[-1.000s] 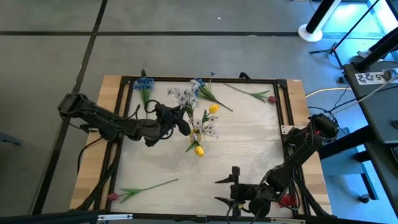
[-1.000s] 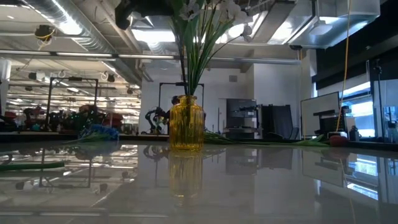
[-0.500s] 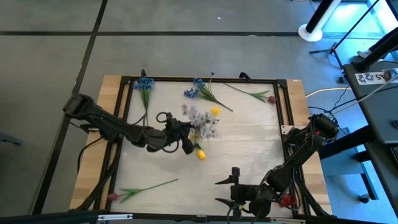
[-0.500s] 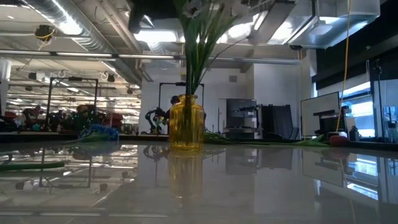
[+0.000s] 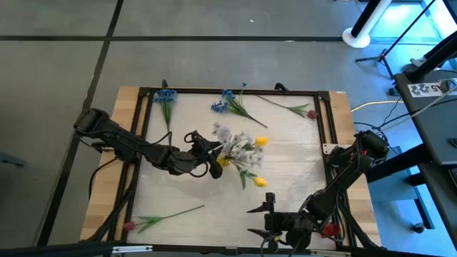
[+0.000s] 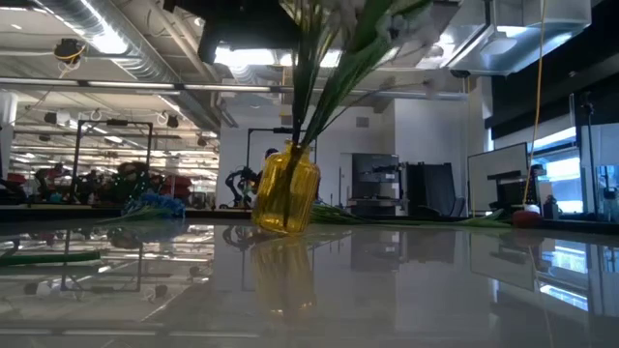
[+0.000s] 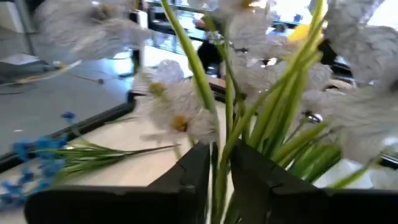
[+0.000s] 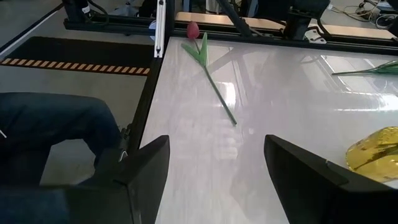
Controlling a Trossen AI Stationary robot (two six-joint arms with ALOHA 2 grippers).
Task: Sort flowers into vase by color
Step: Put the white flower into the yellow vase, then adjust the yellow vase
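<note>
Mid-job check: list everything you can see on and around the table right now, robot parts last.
Vase: one, yellow glass, mid-table, tilted.
Bunch in vase: white-lavender and yellow flowers, leaning toward the right side.
Blue flowers: two, lying along the far edge and.
Red-pink flowers: two, far right corner and near left corner.
Table: one, pale top, black frame.
Left gripper: mid-table, slightly open among the stems of the bunch.
Right gripper: near edge, open, empty.
</note>
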